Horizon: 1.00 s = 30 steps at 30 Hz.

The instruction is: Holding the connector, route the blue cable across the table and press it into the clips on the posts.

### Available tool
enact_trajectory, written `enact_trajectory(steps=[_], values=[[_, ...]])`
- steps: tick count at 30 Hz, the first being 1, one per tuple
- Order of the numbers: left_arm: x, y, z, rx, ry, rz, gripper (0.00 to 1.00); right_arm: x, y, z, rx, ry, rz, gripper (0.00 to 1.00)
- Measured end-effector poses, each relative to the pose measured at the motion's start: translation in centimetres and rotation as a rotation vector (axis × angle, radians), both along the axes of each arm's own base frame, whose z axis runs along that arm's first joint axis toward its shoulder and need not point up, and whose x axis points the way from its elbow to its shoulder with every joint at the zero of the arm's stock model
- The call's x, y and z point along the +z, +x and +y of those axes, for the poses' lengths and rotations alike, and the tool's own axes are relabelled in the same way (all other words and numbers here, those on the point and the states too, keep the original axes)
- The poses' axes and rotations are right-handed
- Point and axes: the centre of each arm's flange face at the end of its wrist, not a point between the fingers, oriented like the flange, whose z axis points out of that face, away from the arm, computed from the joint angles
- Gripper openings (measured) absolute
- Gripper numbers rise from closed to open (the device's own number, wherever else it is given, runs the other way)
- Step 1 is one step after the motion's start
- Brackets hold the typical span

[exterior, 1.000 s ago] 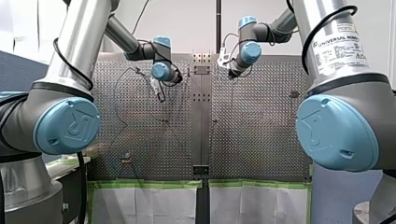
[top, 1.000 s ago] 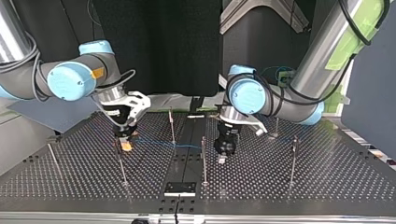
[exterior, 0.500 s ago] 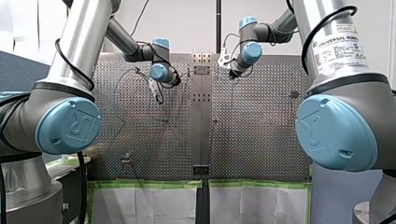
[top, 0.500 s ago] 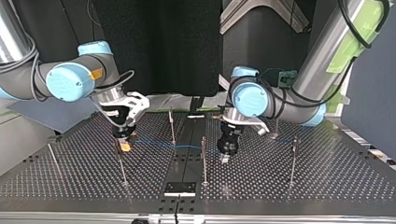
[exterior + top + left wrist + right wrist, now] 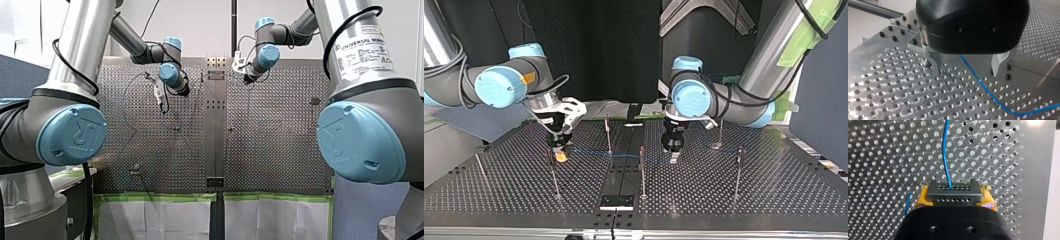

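The grey connector (image 5: pixel 953 187) sits between the yellow pads (image 5: pixel 922 197) of my right gripper (image 5: pixel 955 195), which is shut on it. The blue cable (image 5: pixel 945 157) leaves the connector and runs ahead over the perforated plate. In the top view my right gripper (image 5: pixel 559 155) hangs low at the left, and the cable (image 5: pixel 624 155) stretches right past two posts (image 5: pixel 607 132) (image 5: pixel 642 170). My left gripper (image 5: pixel 968 68) is open, its metal fingers (image 5: pixel 934 62) standing on either side of the cable (image 5: pixel 978 80) without touching it. It hovers just above the table (image 5: pixel 672 156).
More thin posts stand around the plate: one near my right gripper (image 5: pixel 553 175), one at the far left (image 5: pixel 479 167), two at the right (image 5: pixel 737 170) (image 5: pixel 720 135). A black bracket (image 5: pixel 616 201) lies at the near edge on the centre seam.
My left gripper has opened, let go of the cable and moved up and toward the top view's right. My right gripper has stayed put, still holding the connector.
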Motion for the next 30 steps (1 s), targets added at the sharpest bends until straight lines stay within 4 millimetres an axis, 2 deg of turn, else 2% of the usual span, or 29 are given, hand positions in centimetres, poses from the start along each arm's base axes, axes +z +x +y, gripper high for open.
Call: enact_trajectory(steps=[5, 12, 20, 26, 30], values=[[0.5, -2.3, -0.2, -0.043, -0.02, 0.003, 1.0, 0.4, 0.1, -0.1, 0.01, -0.009, 0.0, 0.0], [0.7, -6.7, -0.8, -0.098, -0.014, 0.045, 1.0, 1.4, 0.3, -0.2, 0.021, -0.027, -0.006, 0.0], [1.3, -10.7, -1.5, -0.154, -0.019, 0.041, 1.0, 1.9, 0.4, 0.0, 0.025, -0.033, -0.009, 0.0], [4.2, -12.8, -2.2, -0.19, -0.031, -0.034, 1.0, 2.0, 0.5, 0.1, 0.027, -0.033, -0.009, 0.0], [7.1, -13.7, -2.8, -0.209, -0.06, -0.103, 1.0, 2.0, 0.6, 0.2, 0.03, -0.032, -0.009, 0.0]])
